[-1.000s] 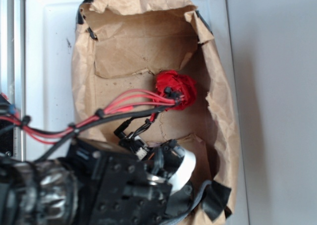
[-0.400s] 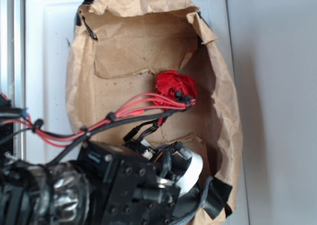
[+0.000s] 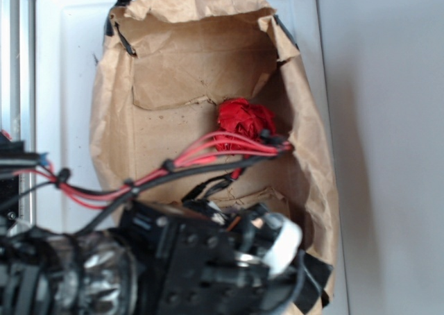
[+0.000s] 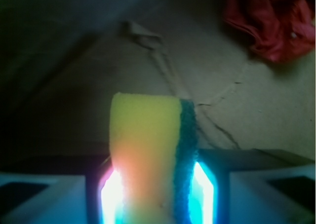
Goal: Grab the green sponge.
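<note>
Pinching the green sponge [image 4: 150,160] from both sides, the claw [image 4: 157,194] has its two glowing fingers [image 4: 111,194] pressed against the sponge's flanks in the wrist view. The sponge stands upright between them, yellow foam on the left with a thin green scouring layer down its right side. Beyond it lies creased brown paper [image 4: 217,91], and the red cloth wad [image 4: 269,21] sits well apart at the upper right. From the exterior view, the arm's black body [image 3: 194,259] hides the sponge; red cables [image 3: 208,152] run across the brown paper bag [image 3: 187,58], beside the cloth wad [image 3: 244,121], on the white tabletop [image 3: 69,65].
</note>
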